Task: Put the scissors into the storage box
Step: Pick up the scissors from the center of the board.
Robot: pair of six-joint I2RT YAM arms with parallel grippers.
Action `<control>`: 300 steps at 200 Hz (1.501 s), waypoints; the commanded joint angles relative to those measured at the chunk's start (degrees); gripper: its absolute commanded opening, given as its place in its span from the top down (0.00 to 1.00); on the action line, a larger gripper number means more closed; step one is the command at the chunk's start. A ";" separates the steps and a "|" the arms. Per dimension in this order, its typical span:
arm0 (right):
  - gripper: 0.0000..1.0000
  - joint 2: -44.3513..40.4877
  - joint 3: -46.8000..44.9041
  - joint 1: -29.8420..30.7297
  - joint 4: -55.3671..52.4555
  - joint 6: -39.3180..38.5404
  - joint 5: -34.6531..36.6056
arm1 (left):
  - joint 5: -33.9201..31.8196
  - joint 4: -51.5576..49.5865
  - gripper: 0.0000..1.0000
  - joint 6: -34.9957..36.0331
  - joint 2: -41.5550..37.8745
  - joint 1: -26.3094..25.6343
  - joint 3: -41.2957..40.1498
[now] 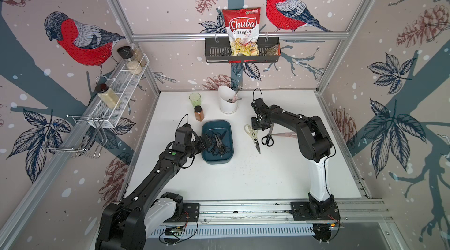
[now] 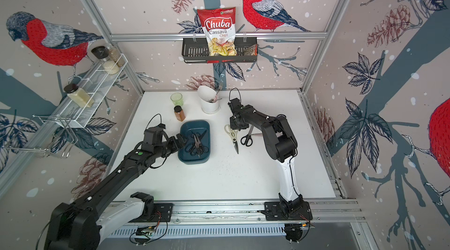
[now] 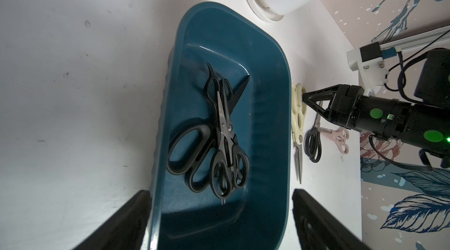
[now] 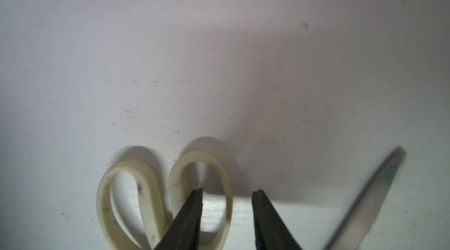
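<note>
Cream-handled shears [image 4: 103, 195] lie under the downturned right claw [image 4: 227, 191], narrowly parted astride 1 handle loop.

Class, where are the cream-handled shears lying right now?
In both top views the cream-handled shears lie on the white table, right of the storage box, beside black-handled scissors.

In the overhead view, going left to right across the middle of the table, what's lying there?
The storage box with black scissors inside → cream-handled shears → black-handled scissors → pinkish-handled scissors.
</note>
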 commanded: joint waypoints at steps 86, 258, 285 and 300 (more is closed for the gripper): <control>0.81 2.73 0.85 0.33 -1.75 -1.26 2.79 | -1.21 -0.24 0.06 1.38 0.10 -0.07 0.38; 1.00 -4.68 -3.18 -1.72 0.55 -0.37 -0.70 | -3.08 -0.55 0.06 1.23 -1.44 -0.07 -0.30; 1.00 -8.73 -3.77 -1.71 1.93 1.89 -5.34 | -5.41 0.26 0.06 0.70 -1.61 -0.04 -0.73; 1.00 -10.57 -3.73 -1.20 2.76 3.30 -7.12 | -6.85 0.76 0.05 0.13 -1.76 0.13 -1.30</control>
